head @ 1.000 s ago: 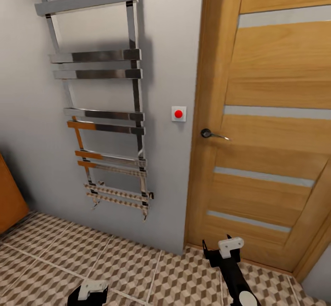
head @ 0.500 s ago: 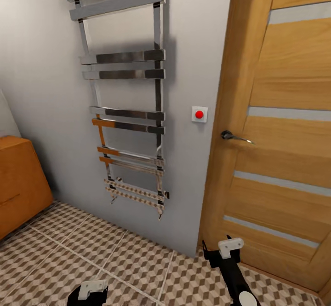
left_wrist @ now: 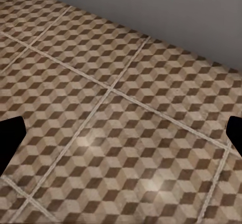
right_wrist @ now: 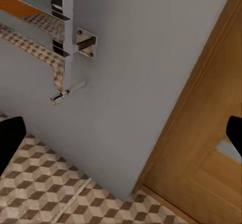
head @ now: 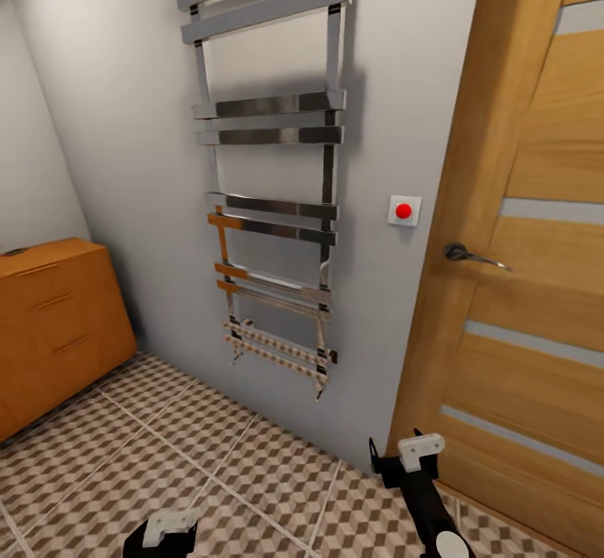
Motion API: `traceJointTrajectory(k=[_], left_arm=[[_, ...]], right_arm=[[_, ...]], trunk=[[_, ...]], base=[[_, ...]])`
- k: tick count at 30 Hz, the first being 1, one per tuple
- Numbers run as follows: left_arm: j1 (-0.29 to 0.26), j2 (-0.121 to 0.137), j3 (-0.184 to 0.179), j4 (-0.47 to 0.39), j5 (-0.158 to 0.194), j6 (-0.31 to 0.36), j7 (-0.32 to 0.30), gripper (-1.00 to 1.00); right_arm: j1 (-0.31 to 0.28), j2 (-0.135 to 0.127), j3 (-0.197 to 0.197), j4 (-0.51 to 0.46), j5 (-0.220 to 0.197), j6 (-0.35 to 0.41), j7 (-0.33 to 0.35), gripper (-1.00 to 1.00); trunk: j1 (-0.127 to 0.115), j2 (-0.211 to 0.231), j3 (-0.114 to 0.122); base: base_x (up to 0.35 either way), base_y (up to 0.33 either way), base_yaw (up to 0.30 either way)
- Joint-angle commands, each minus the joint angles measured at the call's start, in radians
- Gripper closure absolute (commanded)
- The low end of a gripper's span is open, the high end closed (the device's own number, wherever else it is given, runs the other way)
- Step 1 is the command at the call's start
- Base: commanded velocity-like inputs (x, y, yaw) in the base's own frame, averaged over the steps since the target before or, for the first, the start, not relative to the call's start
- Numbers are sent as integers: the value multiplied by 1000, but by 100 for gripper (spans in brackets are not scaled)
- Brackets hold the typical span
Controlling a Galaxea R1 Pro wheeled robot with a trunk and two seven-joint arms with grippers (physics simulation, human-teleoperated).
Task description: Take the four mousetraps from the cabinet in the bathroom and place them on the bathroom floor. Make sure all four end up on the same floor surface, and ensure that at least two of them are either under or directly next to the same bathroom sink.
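At my far left the cabinet [head: 50,323] stands in the corner against the grey wall, drawers shut; I just see a dark mousetrap on top. Right of it, a chrome towel rail [head: 273,205] hangs on the wall, then a red button [head: 404,211] and the wooden door [head: 528,289] with its lever handle [head: 470,254]. The bathroom floor [head: 168,449] lies bare before me. My left pincer [head: 164,533] hangs low with its fingers spread wide; my right pincer [head: 407,456] points at the grey wall, equally spread.

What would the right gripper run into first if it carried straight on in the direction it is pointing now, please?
Most likely the grey wall, low down, between the chrome towel rail and the wooden door. The right gripper looks straight at that bare patch above the bathroom floor, though depth is hard to judge.
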Motion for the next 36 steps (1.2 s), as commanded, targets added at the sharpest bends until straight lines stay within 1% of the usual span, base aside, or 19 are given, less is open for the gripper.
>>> traceJointTrajectory(k=[1,15,17,20,24,36], left_arm=[[0,0,-1,-1,0,3,4,-100],[0,0,-2,7,1,1,3,-100],[0,-2,-2,8,1,-4,3,-100],[0,-8,-2,14,1,-40,2,-100],[0,-10,-2,24,1,-59,2,-100],[0,-10,-1,26,0,-69,2,-100]], right_arm=[[0,0,1,0,10,2,-6,-100],[0,-1,1,0,10,2,-6,-100],[0,-1,1,0,10,2,-6,-100],[0,-1,2,0,10,2,-6,-100],[0,-1,2,0,10,2,-6,-100],[0,-1,1,0,10,2,-6,-100]], trunk=[[0,-1,-1],[0,-1,-1],[0,-1,-1],[0,-1,-1],[0,-1,-1],[0,-1,-1]], base=[[0,0,247],[0,0,247],[0,0,247],[0,0,247],[0,0,247],[0,0,247]])
